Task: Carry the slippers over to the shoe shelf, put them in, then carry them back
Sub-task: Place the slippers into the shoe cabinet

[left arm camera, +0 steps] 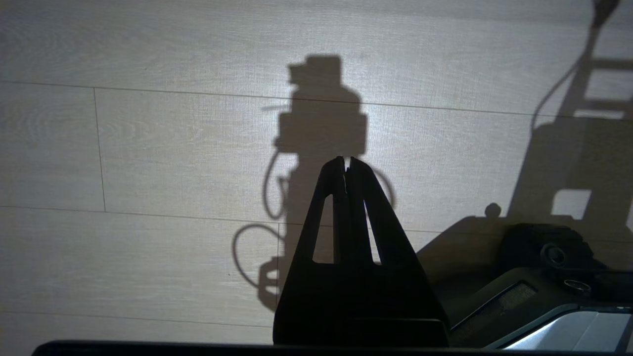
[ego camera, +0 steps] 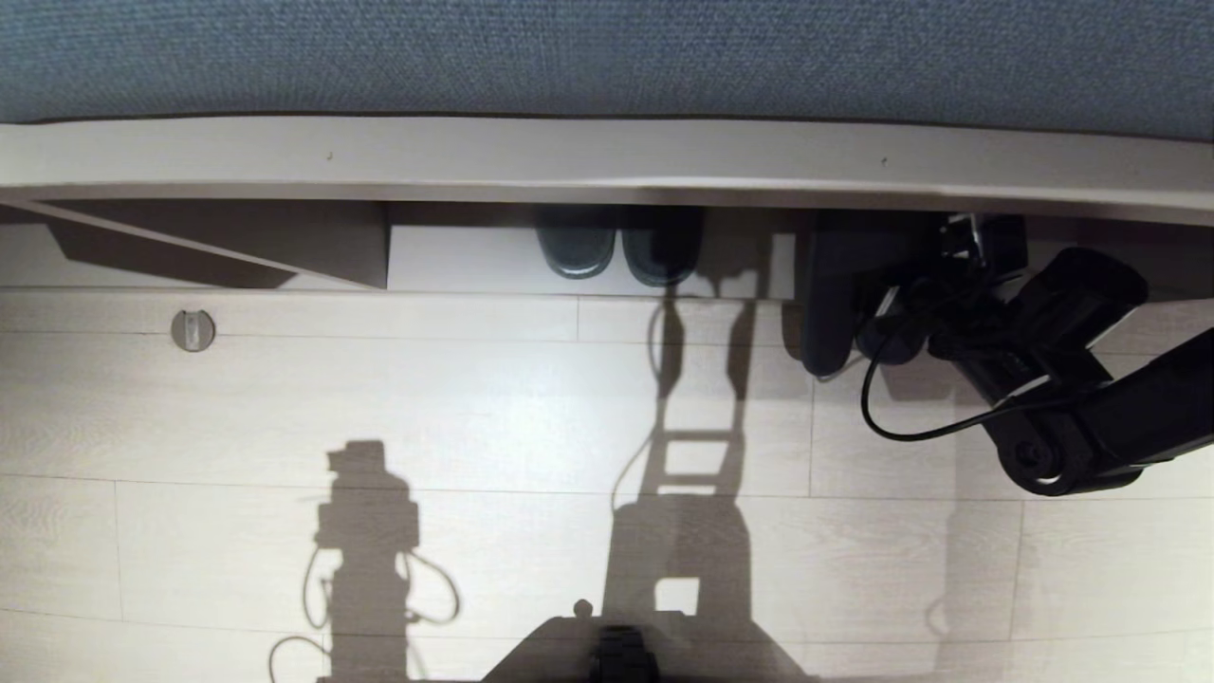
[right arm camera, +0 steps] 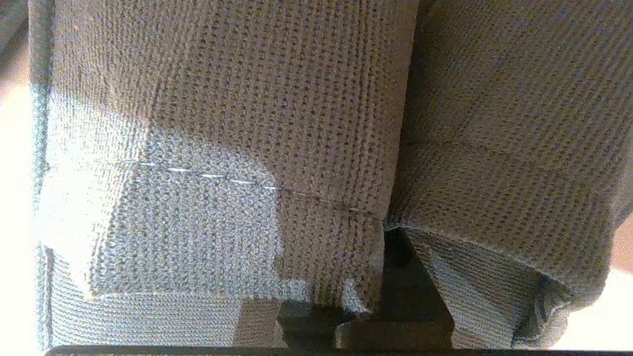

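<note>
The dark slippers (ego camera: 828,294) hang from my right gripper (ego camera: 887,318) at the right end of the shoe shelf (ego camera: 465,266), at its mouth and just above the floor line. In the right wrist view the two slippers (right arm camera: 237,148) fill the picture side by side as knitted fabric, and they hide most of the fingers. The right gripper is shut on them. My left gripper (left arm camera: 346,160) is shut and empty, pointing down at the pale wood floor.
A glossier dark pair (ego camera: 618,245) stands inside the shelf's middle part, right of an upright divider (ego camera: 387,249). A grey-blue padded surface (ego camera: 607,57) tops the unit. A round metal fitting (ego camera: 193,329) sits in the floor. My base (ego camera: 621,655) shows at the bottom.
</note>
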